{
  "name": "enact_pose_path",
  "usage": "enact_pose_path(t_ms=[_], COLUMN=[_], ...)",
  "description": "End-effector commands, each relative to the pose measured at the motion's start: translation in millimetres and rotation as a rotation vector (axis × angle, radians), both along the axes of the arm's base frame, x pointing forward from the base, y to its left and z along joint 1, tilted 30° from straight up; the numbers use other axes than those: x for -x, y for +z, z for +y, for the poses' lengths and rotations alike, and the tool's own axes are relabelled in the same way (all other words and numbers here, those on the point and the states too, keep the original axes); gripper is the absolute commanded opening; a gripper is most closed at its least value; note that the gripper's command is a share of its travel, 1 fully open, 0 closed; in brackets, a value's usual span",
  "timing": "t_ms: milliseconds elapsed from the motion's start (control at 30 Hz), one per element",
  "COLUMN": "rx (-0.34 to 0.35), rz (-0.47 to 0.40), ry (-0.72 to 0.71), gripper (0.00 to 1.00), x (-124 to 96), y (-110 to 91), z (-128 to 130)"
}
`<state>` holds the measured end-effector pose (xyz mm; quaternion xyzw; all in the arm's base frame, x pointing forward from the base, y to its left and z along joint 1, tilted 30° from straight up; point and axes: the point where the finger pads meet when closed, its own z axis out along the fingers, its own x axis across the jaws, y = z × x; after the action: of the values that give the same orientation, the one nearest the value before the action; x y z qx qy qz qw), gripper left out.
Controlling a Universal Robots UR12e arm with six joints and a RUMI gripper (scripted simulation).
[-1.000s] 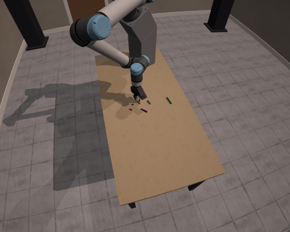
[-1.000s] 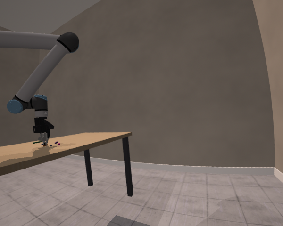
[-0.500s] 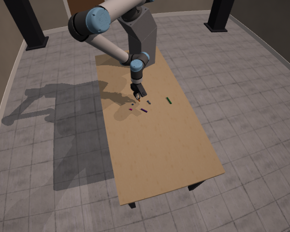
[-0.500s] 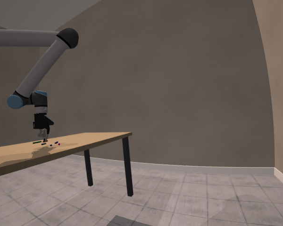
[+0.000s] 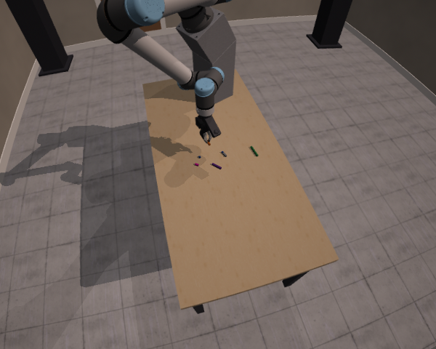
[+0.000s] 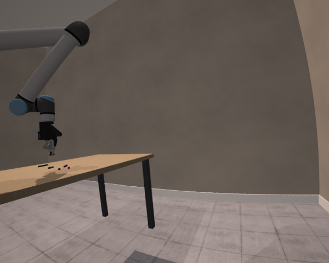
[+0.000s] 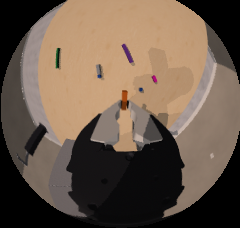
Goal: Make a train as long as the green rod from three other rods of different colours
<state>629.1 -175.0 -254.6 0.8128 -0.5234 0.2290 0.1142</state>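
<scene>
The gripper (image 5: 208, 141) (image 6: 51, 154) (image 7: 124, 100) grips the orange rod (image 5: 209, 143) (image 6: 51, 154) (image 7: 124, 96) aloft; next, align and lower it against the grey rod (image 5: 224, 154) (image 6: 51, 167) (image 7: 98, 68) and its blue neighbour (image 5: 221, 152) (image 6: 49, 167) (image 7: 99, 76)

Two blue rods (image 5: 199, 156) (image 6: 59, 169) (image 7: 141, 90); one each: green rod (image 5: 253, 150) (image 6: 43, 165) (image 7: 58, 58), purple rod (image 5: 216, 166) (image 6: 65, 165) (image 7: 127, 53), magenta rod (image 5: 196, 164) (image 6: 68, 167) (image 7: 154, 79), grey rod (image 5: 224, 154) (image 6: 50, 167) (image 7: 98, 69), orange rod (image 5: 208, 143) (image 7: 124, 99).
</scene>
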Motion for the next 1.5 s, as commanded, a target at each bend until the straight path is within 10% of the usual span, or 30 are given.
enact_pose_path(t_ms=[0,267,600,1467], rx=[0.000,0.000,0.015,0.016], rz=[0.000,0.002,0.026,0.026], ry=[0.000,0.004,0.053,0.054], gripper=[0.00,0.00,0.00,0.00], x=[0.9,-3.6,-56.6,-61.1], y=[4.1,1.6,-28.8,-41.9], z=[1.9,8.6,105.0,100.8])
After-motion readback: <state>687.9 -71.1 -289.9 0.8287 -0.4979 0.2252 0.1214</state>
